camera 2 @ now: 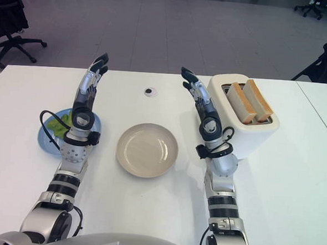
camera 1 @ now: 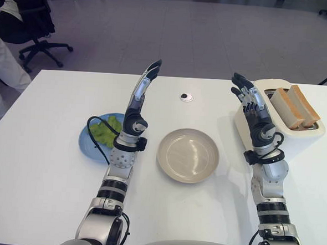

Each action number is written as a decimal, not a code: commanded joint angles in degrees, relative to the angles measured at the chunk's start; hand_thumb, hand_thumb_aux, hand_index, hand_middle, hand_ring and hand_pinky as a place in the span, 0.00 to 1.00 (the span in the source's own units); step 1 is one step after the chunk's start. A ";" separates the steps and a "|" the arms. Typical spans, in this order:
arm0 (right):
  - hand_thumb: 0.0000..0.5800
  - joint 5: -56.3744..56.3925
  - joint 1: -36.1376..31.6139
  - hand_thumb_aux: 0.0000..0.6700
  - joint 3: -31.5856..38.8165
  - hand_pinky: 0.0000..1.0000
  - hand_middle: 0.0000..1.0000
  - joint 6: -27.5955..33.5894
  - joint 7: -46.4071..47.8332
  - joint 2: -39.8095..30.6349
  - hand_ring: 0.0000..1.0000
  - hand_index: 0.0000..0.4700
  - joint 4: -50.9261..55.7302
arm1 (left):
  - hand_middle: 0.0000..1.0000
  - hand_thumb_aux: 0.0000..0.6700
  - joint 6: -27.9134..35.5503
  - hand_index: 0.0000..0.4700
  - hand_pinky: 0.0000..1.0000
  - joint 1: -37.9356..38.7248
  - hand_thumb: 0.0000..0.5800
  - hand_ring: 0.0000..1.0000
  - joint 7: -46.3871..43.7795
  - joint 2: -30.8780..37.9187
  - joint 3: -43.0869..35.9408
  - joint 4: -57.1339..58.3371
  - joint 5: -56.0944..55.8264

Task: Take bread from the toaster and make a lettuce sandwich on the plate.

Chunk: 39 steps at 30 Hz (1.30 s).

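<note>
In the left eye view, the left robot hand (camera 1: 142,93) is seen raised above the desk (camera 1: 39,159), its fingers stretched out straight and nothing held. It is poised over the inner edge of the blue dish (camera 1: 88,143). The right robot hand (camera 1: 252,104) is likewise held flat and empty, just beside the left wall of the white toaster (camera 1: 312,135). Two bread slices (camera 1: 295,105) are seen standing upright in the toaster's slots, well proud of the top, so they can probably be pinched from above. The beige plate (camera 1: 188,155) is set bare between the two arms, presumably so that it can be reached from either side.

In the right eye view, the lettuce (camera 2: 59,125) is found lying in the blue dish, partly hidden behind the left forearm and well apart from the bread. A small round fitting (camera 2: 150,91) is seen on the desk beyond the plate. The layout is judged deliberate: bread is placed on the right robot hand's side and lettuce on the left's. No step is judged done, since nothing is held by the plate.
</note>
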 commanded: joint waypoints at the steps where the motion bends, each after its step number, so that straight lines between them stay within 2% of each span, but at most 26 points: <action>1: 0.00 -0.79 -1.60 0.00 0.12 0.00 0.00 -0.58 0.14 -0.30 0.00 0.00 1.70 | 0.00 0.00 -0.44 0.00 0.00 -0.02 0.00 0.00 0.43 0.38 0.30 0.84 0.97; 16: 0.00 -2.88 -3.18 0.00 -0.06 0.00 0.00 -1.74 -1.06 -1.22 0.00 0.00 3.25 | 0.00 0.00 -0.90 0.00 0.00 0.09 0.00 0.00 1.23 0.22 0.08 1.29 1.31; 19: 0.00 -2.76 -2.98 0.00 -1.58 0.00 0.00 -1.73 -2.10 -2.28 0.00 0.00 0.37 | 0.00 0.00 -1.02 0.00 0.00 -0.01 0.00 0.00 1.42 0.34 0.23 1.46 1.53; 22: 0.00 -2.07 -3.16 0.00 -8.66 0.00 0.00 -0.68 -5.33 -6.66 0.00 0.00 -5.95 | 0.00 0.00 -1.16 0.00 0.00 0.17 0.00 0.00 1.90 0.77 0.93 1.33 1.79; 25: 0.00 -8.79 -2.57 0.00 -17.65 0.00 0.00 -0.35 -10.31 -12.42 0.00 0.00 -6.98 | 0.00 0.00 -1.50 0.00 0.00 0.42 0.00 0.00 2.52 1.07 1.48 1.64 2.15; 28: 0.00 -18.10 -1.85 0.00 -24.05 0.00 0.00 0.77 -15.79 -18.35 0.00 0.00 -4.54 | 0.00 0.00 -1.88 0.00 0.00 0.60 0.00 0.00 3.07 1.36 2.02 2.16 2.44; 31: 0.00 -28.03 -1.16 0.00 -27.19 0.00 0.00 4.03 -21.91 -24.75 0.00 0.00 0.97 | 0.00 0.00 -2.06 0.00 0.00 0.76 0.00 0.00 3.77 1.46 2.53 2.36 3.02; 34: 0.00 -35.41 0.05 0.00 -24.35 0.00 0.00 7.89 -24.86 -30.37 0.00 0.00 10.12 | 0.00 0.00 -2.22 0.00 0.00 0.65 0.00 0.00 4.27 1.44 2.69 2.75 3.41; 39: 0.00 -39.82 -0.89 0.00 -16.61 0.00 0.00 8.23 -26.85 -33.73 0.00 0.00 20.72 | 0.00 0.00 -2.38 0.00 0.00 0.27 0.00 0.00 4.89 1.68 2.73 3.41 3.90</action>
